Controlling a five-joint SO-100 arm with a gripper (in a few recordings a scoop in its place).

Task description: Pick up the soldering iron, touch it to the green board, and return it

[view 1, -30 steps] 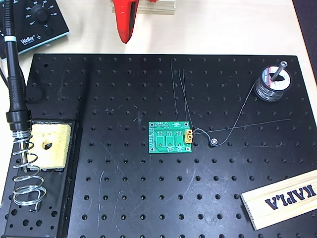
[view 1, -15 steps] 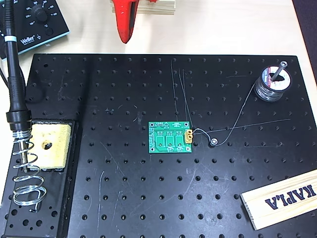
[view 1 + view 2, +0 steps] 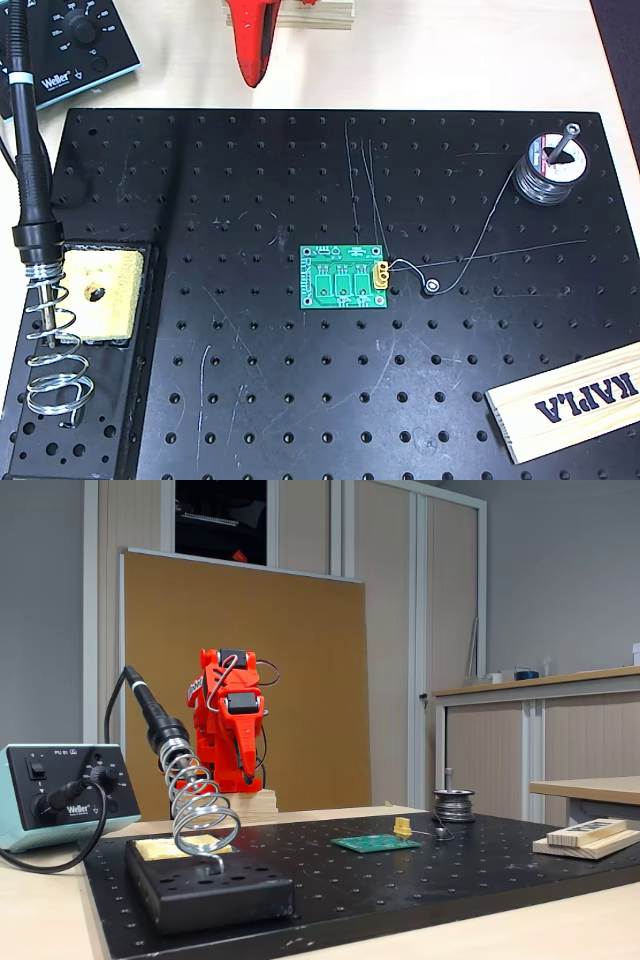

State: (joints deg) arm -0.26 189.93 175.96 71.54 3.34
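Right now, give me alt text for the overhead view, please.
A soldering iron rests in a coiled spring holder at the left of a black perforated plate, a green board lies mid-plate, and the red gripper hangs at the top edge.

My gripper (image 3: pixel 243 772) hangs folded down at the back of the table, jaws pointing at the wooden block beneath them; they are shut. To my right and nearer the camera, the soldering iron (image 3: pixel 152 716) sits tilted in its coiled holder (image 3: pixel 200 810). The green board (image 3: pixel 375 843) lies flat on the black perforated plate (image 3: pixel 420 880), a little to my left and forward.
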